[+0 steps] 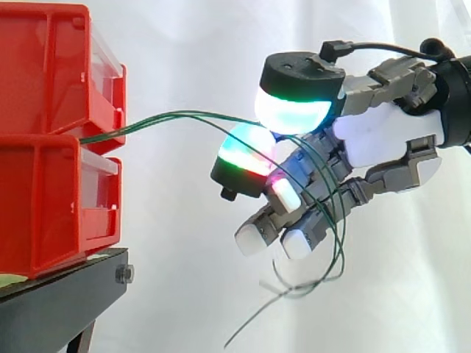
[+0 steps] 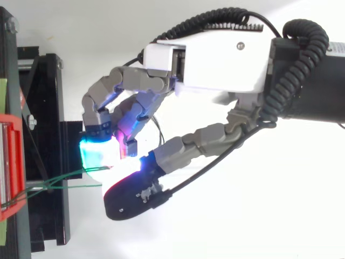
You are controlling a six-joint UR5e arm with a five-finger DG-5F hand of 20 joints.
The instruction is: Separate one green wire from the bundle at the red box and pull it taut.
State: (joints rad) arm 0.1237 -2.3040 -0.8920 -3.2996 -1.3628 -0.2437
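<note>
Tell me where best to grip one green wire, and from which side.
Probably on the open stretch between the red box and the hand, coming from the hand's side, pads above and below: there the wires run nearly level and slightly apart; behind the pads they loop.

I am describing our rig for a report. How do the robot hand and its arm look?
The robot hand has a glossy white shell on the palm and grey, blocky finger segments. Its fingertips are thick rounded pads with black backs, glowing green, cyan and magenta. The arm behind it is black.
</note>
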